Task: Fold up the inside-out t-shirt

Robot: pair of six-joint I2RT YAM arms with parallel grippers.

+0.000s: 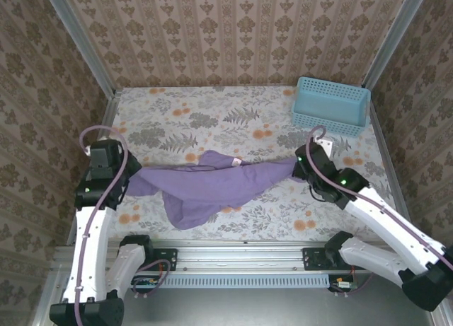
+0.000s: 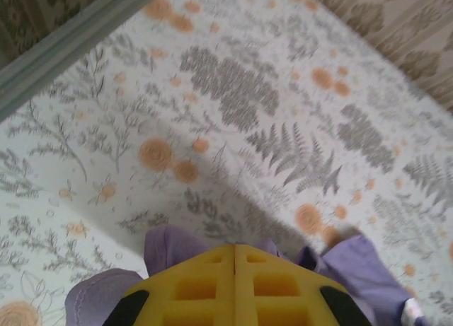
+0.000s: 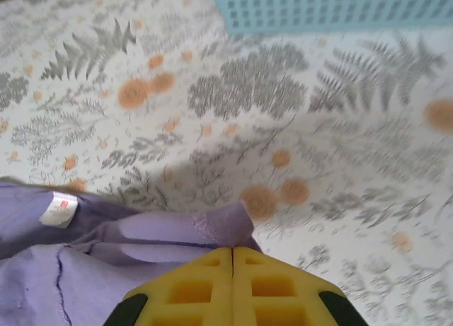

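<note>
— What is the table [image 1: 212, 121] like?
— Its top is a pale floral print, grey ferns and orange blooms, with patterned panels standing along three sides.
— And what lies on it?
— A blue basket [image 1: 330, 105] sits in the far right corner. A purple inside-out t-shirt [image 1: 212, 184] stretches left to right across the near half, bunched, its middle sagging toward the front edge. The two are well apart.

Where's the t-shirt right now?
Top view: the t-shirt is stretched across the near-middle of the table, pinched at its ends by the left gripper and right gripper, both shut. The blue basket stands apart at the far right corner.
</note>
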